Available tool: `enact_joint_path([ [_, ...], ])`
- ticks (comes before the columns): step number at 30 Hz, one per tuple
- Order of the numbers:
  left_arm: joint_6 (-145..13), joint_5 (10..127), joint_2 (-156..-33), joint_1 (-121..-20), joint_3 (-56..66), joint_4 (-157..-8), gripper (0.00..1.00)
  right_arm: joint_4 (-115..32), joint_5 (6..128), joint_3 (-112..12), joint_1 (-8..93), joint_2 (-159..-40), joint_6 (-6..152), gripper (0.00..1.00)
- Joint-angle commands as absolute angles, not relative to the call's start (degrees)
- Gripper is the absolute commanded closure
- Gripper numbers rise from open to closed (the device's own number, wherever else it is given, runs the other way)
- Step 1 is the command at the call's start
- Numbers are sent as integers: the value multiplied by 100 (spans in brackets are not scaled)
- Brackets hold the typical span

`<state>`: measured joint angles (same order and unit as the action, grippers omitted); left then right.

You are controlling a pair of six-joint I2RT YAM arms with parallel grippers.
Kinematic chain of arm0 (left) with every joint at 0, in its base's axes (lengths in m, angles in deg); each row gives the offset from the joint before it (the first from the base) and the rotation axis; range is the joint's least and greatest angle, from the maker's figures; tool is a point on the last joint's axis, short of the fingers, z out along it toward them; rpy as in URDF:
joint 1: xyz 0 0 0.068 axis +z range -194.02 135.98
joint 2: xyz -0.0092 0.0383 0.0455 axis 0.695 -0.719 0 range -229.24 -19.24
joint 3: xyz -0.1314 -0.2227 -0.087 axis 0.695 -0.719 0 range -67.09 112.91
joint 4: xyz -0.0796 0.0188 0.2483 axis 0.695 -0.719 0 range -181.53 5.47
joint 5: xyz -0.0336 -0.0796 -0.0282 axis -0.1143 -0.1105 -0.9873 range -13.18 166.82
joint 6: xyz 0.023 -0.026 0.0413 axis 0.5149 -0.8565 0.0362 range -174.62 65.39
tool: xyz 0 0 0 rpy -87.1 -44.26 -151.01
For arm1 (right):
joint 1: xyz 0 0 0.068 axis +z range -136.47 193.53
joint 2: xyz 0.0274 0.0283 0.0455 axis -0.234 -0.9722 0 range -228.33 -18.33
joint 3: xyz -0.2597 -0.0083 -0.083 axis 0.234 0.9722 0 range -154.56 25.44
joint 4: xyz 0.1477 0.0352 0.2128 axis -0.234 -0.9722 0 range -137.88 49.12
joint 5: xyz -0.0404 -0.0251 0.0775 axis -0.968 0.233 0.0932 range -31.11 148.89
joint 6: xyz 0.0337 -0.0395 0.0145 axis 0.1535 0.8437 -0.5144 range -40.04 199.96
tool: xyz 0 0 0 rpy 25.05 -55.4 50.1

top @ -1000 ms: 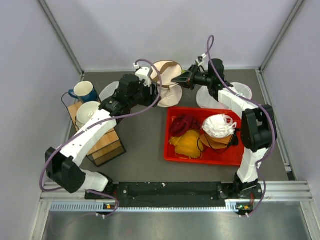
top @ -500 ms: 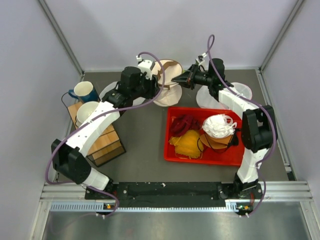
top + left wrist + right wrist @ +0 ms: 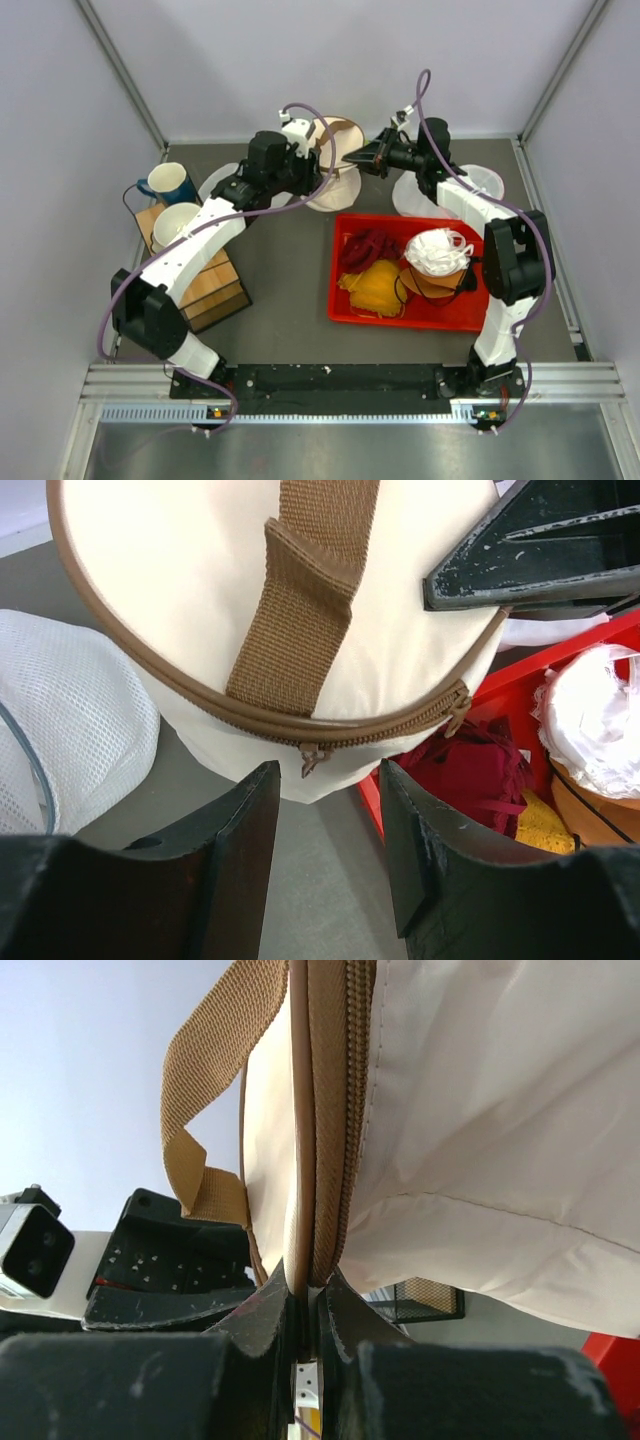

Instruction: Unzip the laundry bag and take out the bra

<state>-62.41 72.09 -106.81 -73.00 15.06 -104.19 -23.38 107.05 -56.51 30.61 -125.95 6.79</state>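
Observation:
The cream laundry bag (image 3: pixel 338 140) with brown trim is at the back centre, its round end tilted up. My right gripper (image 3: pixel 358 159) is shut on the bag's brown zipper edging (image 3: pixel 327 1160) at the rim. My left gripper (image 3: pixel 312 166) is open just left of the bag. In the left wrist view its fingers (image 3: pixel 235 860) flank a small zipper pull (image 3: pixel 313 759) hanging from the closed zip, without touching it. A brown strap (image 3: pixel 305 610) crosses the round end. No black bra is in view.
A red tray (image 3: pixel 345 305) holds a dark red garment (image 3: pixel 368 245), a yellow one (image 3: pixel 375 285) and a white cupped one (image 3: pixel 440 250). White mesh pouches (image 3: pixel 215 185) (image 3: pixel 482 182) lie beside the bag. A blue mug (image 3: pixel 170 183), a white cup (image 3: pixel 175 225) and a wooden box (image 3: pixel 215 292) are at the left.
My left arm has reached farther back, bringing its open gripper up to the bag. The right gripper has kept its hold on the rim.

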Motion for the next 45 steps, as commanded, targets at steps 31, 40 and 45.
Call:
enact_joint_path([
  [31,-5998,7911,-9984,-7057,1158,-10035,100,-2327,11479,-5831,3041,-12565,1444,100],
  [40,-6130,7263,-10282,-6661,1193,-9965,100,-5053,12270,-7755,2830,-13679,3986,100],
  [45,-6384,6760,-10458,-6793,965,-9851,100,-6065,11500,-9064,2733,-14550,4103,100],
])
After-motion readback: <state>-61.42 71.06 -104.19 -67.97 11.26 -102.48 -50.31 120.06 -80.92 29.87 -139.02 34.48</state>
